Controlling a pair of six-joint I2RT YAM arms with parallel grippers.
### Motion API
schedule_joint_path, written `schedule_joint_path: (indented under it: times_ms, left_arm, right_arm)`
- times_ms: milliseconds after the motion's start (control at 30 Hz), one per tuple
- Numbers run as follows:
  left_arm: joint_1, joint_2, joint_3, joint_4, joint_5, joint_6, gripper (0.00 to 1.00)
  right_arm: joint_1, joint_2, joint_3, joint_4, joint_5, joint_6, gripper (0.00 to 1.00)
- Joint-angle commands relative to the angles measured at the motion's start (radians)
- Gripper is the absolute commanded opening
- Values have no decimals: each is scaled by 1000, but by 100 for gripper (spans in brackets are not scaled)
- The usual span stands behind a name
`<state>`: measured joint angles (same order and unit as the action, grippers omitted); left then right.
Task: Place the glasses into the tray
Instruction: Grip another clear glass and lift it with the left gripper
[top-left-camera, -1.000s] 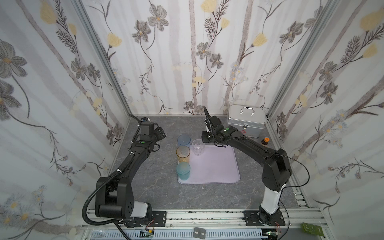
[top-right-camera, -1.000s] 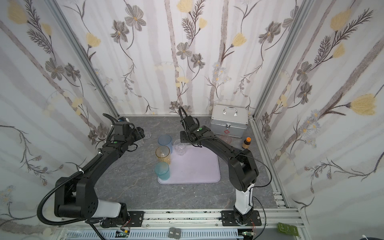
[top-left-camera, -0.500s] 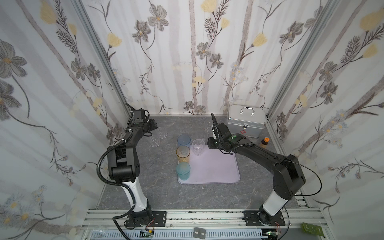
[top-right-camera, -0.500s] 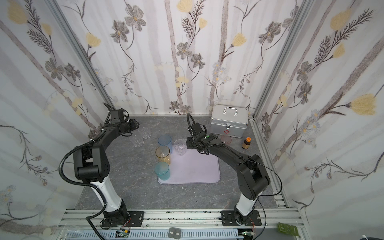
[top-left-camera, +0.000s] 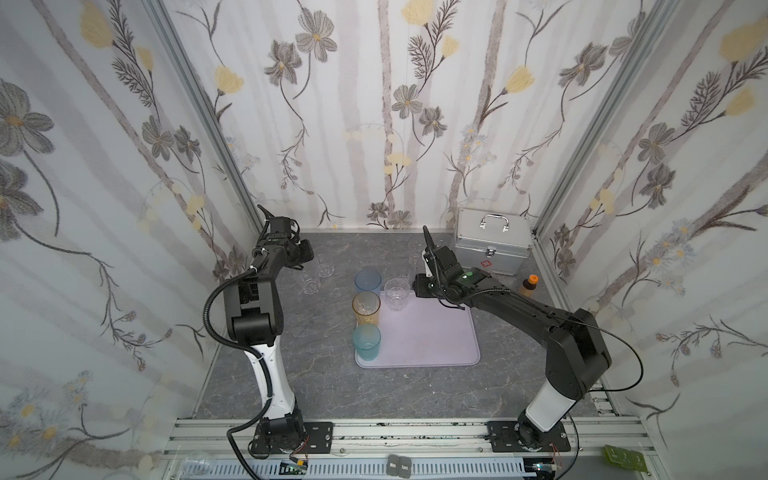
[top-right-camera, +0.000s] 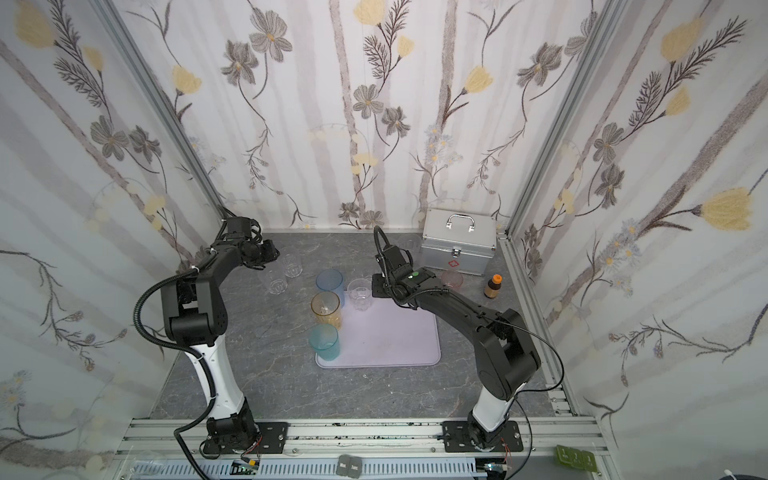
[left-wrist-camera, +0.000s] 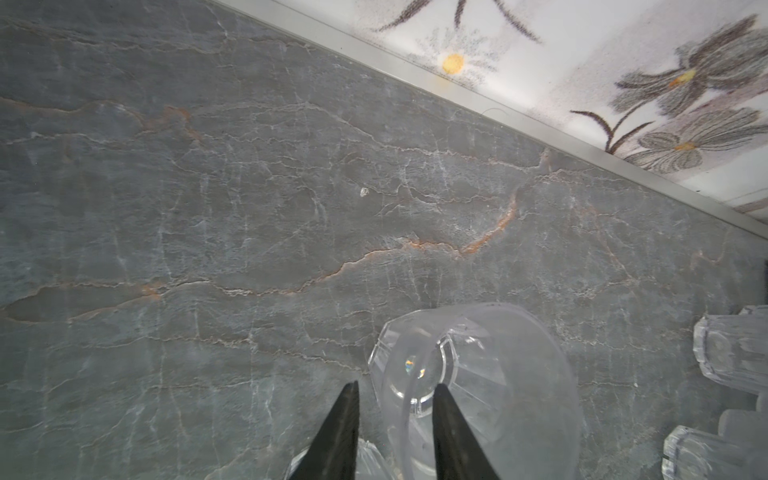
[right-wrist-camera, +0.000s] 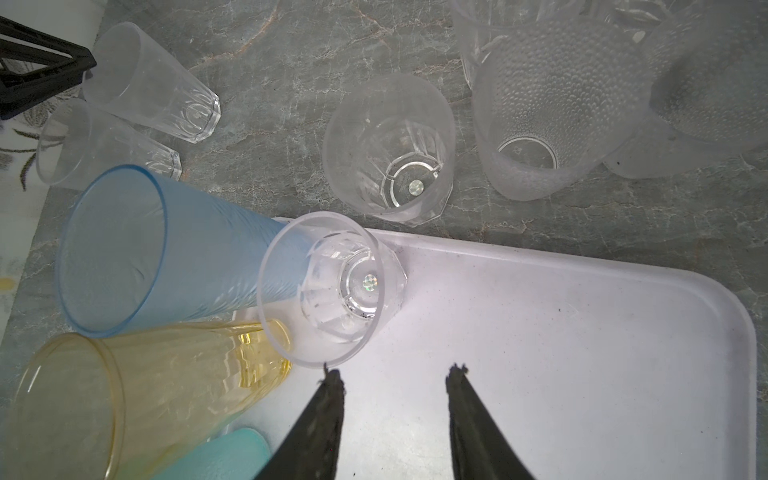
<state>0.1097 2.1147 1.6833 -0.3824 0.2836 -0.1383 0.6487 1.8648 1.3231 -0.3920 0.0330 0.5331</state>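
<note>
Grey marbled tabletop, tall tumblers upright, mouths up, along tray

Soft, even, bright light fills every view, with faint shadows. Both top views bow at the edges. The clear faceted plastic tumbler glints, lower centre.

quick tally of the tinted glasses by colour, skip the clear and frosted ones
blue glass: 1
amber glass: 1
teal glass: 1
pink glass: 1
total in view: 4
</note>
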Motion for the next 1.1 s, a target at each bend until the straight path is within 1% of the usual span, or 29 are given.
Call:
schedule_joint_path:
  times_ms: [0, 100, 267, 333, 500, 600, 700, 767, 833, 933, 1067]
  left_arm:
    - [-9, 21, 20, -21, -40, 17, 28]
    - [-26, 41, 35, -21, -67, 25, 23]
    - [-40, 40, 46, -23, -111, 23, 5]
    - [-39, 17, 44, -23, -121, 19, 0]
    - [-41, -61, 49, -24, -134, -2, 0]
    - [-47, -143, 52, -24, -146, -45, 0]
    - [-94, -257, 53, -25, -164, -84, 0]
    - [-163, -341, 52, -27, -193, -91, 0]
    - [-258, -406, 48, -32, -221, -100, 0]
    - [-437, -470, 38, -45, -269, -99, 0]
    - [-671, -484, 1, -73, -326, -92, 0]
  right_arm:
    - [0, 3, -5, 39, -2, 11, 42]
    - [0, 0, -12, 42, -2, 12, 42]
    - [-1, -10, -25, 47, -1, 14, 42]
    - [-1, -13, -30, 48, 2, 14, 42]
    - [0, -18, -30, 49, 3, 14, 42]
    - [-2, -32, -26, 47, 20, 14, 42]
    - [-15, -51, -29, 33, 40, 11, 42]
    - [-30, -73, -46, 35, 52, 11, 42]
    - [-46, -100, -67, 39, 64, 14, 42]
    - [-81, -151, -115, 50, 73, 29, 42]
    - [-154, -241, -203, 74, 75, 46, 43]
